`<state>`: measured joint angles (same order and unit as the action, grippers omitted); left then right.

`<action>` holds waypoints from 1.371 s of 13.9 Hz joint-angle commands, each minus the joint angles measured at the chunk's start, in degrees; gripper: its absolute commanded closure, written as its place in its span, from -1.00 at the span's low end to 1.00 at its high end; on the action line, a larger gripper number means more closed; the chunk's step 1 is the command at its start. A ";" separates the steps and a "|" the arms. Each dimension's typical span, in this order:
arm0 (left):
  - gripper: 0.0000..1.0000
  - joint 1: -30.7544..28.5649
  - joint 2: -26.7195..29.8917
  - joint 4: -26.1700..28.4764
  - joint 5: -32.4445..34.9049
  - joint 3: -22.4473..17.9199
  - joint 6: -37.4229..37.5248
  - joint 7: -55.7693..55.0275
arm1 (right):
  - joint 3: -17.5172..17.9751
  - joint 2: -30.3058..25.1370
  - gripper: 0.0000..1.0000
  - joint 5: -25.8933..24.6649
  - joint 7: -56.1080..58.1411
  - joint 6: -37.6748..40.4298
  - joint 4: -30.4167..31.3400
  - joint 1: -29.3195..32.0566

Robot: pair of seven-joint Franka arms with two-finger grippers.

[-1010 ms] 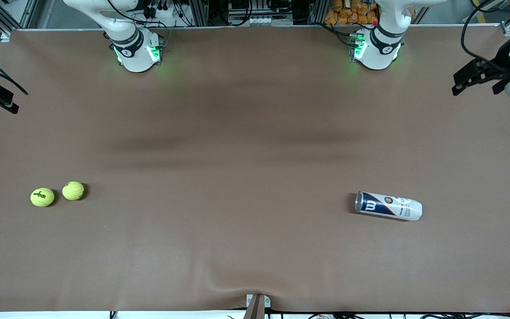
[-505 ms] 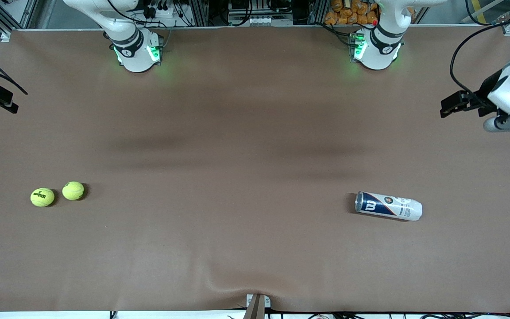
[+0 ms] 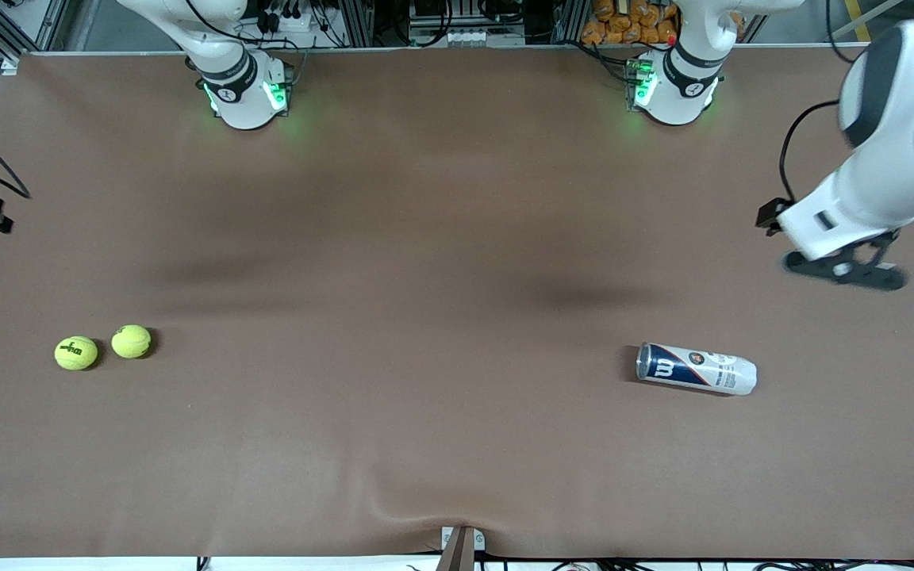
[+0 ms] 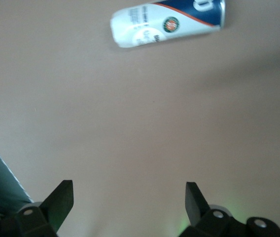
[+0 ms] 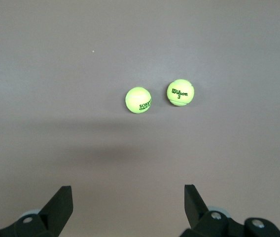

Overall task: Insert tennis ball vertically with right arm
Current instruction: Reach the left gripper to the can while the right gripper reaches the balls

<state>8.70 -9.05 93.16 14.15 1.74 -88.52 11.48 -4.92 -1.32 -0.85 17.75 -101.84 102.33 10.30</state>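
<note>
I am holding my right gripper (image 5: 125, 207) up over the table (image 3: 425, 238) at the right arm's end, fingers (image 5: 61, 202) spread wide and empty. Two tennis balls (image 5: 138, 100) are lying just beside each other on the table below it, apart from my fingers. The ball can (image 3: 696, 369) is lying on its side near the left arm's end. My left gripper (image 4: 127, 207) is hanging over the table near that can, fingers wide, holding nothing. I am judging a ball light, springy and fuzzy; gripping across its middle should hold.
</note>
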 commanded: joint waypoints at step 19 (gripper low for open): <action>-1.00 8.78 -32.61 -10.89 20.72 -0.16 -19.23 31.95 | 1.05 19.50 -1.00 2.34 0.36 -48.07 19.74 0.17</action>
<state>15.63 -39.25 84.44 30.95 2.02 -108.24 44.86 -4.42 16.47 0.07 17.73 -144.62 120.64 10.65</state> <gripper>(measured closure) 0.000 0.000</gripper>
